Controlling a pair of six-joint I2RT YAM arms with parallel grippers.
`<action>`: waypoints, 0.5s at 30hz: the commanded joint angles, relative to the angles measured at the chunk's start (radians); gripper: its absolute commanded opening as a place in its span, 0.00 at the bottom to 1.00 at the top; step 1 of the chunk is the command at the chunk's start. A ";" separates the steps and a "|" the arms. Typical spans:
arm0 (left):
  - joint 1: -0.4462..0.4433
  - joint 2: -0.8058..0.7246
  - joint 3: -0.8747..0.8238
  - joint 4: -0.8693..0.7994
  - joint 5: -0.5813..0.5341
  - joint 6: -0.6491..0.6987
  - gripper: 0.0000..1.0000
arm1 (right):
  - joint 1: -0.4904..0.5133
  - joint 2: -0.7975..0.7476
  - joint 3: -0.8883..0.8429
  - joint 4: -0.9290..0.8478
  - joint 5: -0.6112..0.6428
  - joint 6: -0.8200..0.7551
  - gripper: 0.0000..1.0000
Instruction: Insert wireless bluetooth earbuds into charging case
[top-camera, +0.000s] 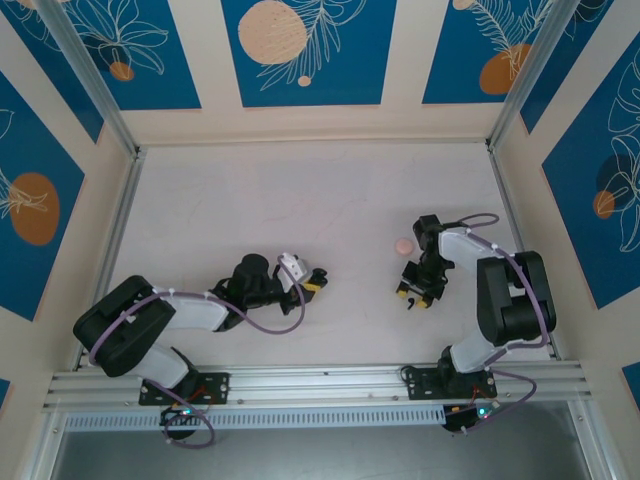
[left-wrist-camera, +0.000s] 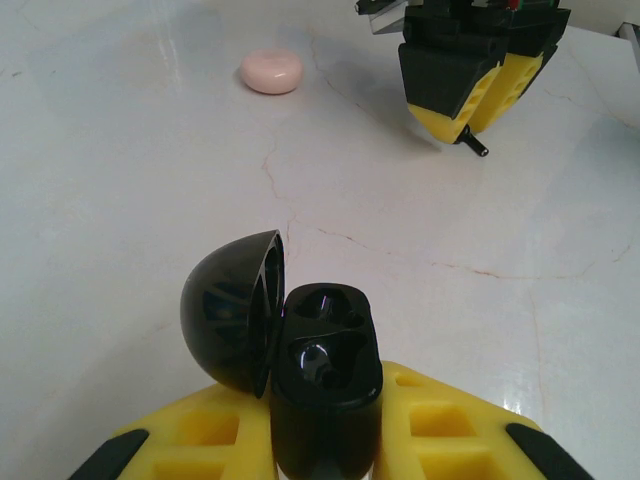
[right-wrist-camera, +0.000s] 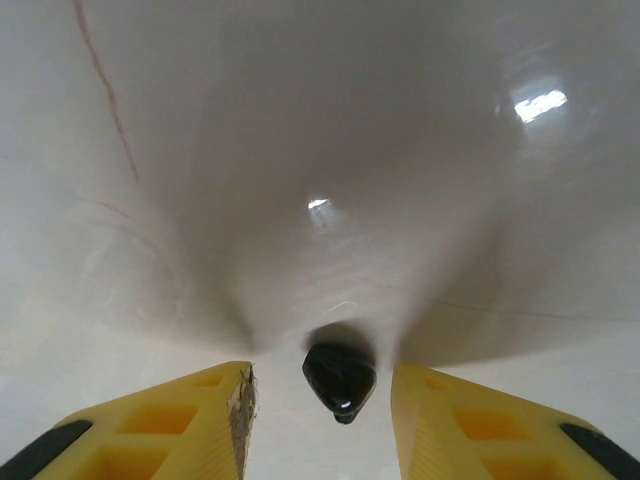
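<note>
A black earbud (right-wrist-camera: 340, 380) is lying on the surface (left-wrist-camera: 120, 200) between the fingers (right-wrist-camera: 190, 420) of the right end effector (top-camera: 414, 297), which are standing apart, not touching it. The left end effector (top-camera: 318, 281) is clamping the black charging case (left-wrist-camera: 325, 370), its lid open and both wells empty. Seemingly no earbud is seated yet, and a pink case (left-wrist-camera: 271, 71) is sitting near the right arm.

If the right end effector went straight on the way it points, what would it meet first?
Probably the black earbud, which lies on the table between the open jaws of the right end effector. The depth is unclear.
</note>
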 joint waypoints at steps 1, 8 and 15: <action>-0.012 -0.029 0.019 -0.014 0.002 0.027 0.22 | 0.013 0.025 0.006 -0.029 0.004 0.011 0.39; -0.013 -0.037 0.019 -0.033 -0.005 0.034 0.22 | 0.024 0.052 0.018 -0.033 0.033 0.010 0.32; -0.015 -0.036 0.019 -0.040 -0.006 0.034 0.22 | 0.026 0.048 0.034 -0.023 0.056 -0.009 0.25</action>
